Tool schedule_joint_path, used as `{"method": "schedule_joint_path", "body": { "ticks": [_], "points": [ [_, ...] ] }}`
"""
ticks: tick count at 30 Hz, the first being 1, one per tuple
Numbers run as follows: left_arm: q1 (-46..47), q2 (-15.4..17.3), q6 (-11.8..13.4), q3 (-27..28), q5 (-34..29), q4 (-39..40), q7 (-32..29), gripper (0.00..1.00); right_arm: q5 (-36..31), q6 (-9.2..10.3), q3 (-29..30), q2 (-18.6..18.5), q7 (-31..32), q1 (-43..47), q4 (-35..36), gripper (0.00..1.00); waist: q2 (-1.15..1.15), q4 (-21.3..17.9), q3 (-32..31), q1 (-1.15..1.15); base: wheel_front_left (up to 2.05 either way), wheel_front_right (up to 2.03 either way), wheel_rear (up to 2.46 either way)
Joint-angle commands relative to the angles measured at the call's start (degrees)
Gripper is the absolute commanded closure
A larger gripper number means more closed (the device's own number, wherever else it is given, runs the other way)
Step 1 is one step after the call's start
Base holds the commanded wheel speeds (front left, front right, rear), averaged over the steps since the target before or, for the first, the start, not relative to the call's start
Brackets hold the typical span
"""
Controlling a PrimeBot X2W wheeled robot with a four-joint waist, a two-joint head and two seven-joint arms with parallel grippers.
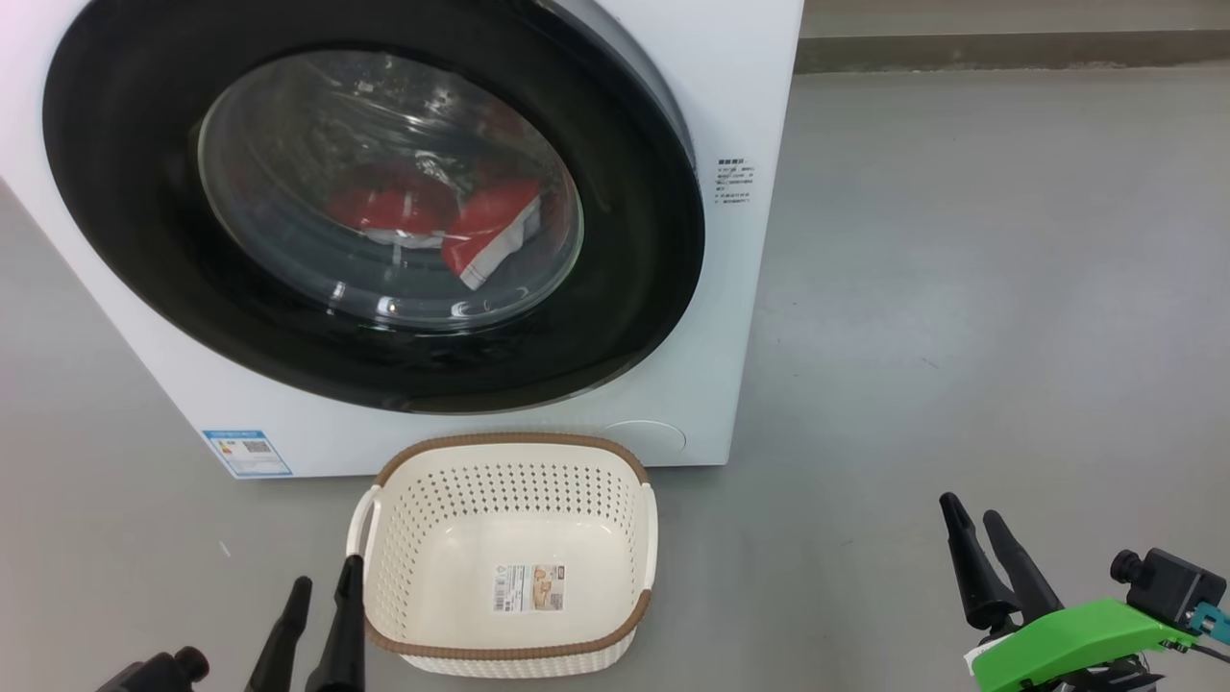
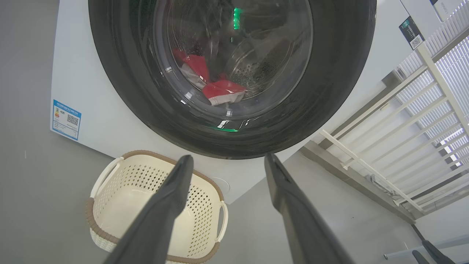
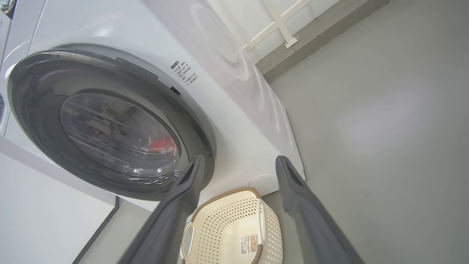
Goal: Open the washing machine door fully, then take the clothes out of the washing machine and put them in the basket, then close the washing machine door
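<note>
Logging both hands low and idle, fingers spread, nothing between them. Left hand [image 1: 329, 572] sits at the bottom left of the head view, its inner finger just beside the basket's [image 1: 509, 440] left handle; can't tell if it touches. Right hand [image 1: 971, 509] is at the bottom right, well apart from the basket, over bare floor [image 1: 961, 288], with a green part [image 1: 1067, 639] behind its fingers.

Clothes [image 1: 480, 226] lie inside the washing machine [image 1: 730, 317], red with white patches, seen through the glass of the door [image 1: 384, 125]. They sit low in the drum, well apart from both hands. Door is shut, its black ring flat against the white front. In my left wrist view the door is straight ahead past the fingertips, with the basket below on the left. In my right wrist view the door is off to the left and the basket shows between the two fingers.

Basket stands upright on the floor, just in front of the washer and under the door's lower edge, with a paper label [image 1: 528, 586] on its bottom. Blue sticker [image 1: 248, 452] sits at the washer's lower left corner, and a round cover [image 1: 644, 437] at its lower right, behind the basket rim.

Floor is smooth grey. A darker wall base [image 1: 1009, 48] runs along the far edge. White railing [image 2: 384, 146] stands beside the washer in the left wrist view.
</note>
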State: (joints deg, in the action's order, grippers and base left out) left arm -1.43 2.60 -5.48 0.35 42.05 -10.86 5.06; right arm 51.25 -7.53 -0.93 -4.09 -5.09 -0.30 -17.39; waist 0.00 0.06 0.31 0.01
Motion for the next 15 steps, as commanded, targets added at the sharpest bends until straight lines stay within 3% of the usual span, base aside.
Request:
{"method": "schedule_joint_path", "body": {
  "ticks": [1, 15],
  "points": [
    [0.28, 0.88, 0.52, 0.93, -2.41, 2.02, 0.79, 0.0, -2.02, 0.02, -0.95, -1.12, -0.85, -0.82, 1.75, 0.0, 0.0, 0.01, 0.04, 0.0, 0.0, 0.0, 0.0],
    [-0.1, 1.18, 0.96, 0.94, -11.95, 3.26, 3.17, 0.0, -9.99, 0.03, -0.72, -1.4, -3.2, -0.21, 2.21, 0.0, 0.0, -0.1, 0.47, 0.0, 0.0, 0.0, 0.0]
  ]
}}
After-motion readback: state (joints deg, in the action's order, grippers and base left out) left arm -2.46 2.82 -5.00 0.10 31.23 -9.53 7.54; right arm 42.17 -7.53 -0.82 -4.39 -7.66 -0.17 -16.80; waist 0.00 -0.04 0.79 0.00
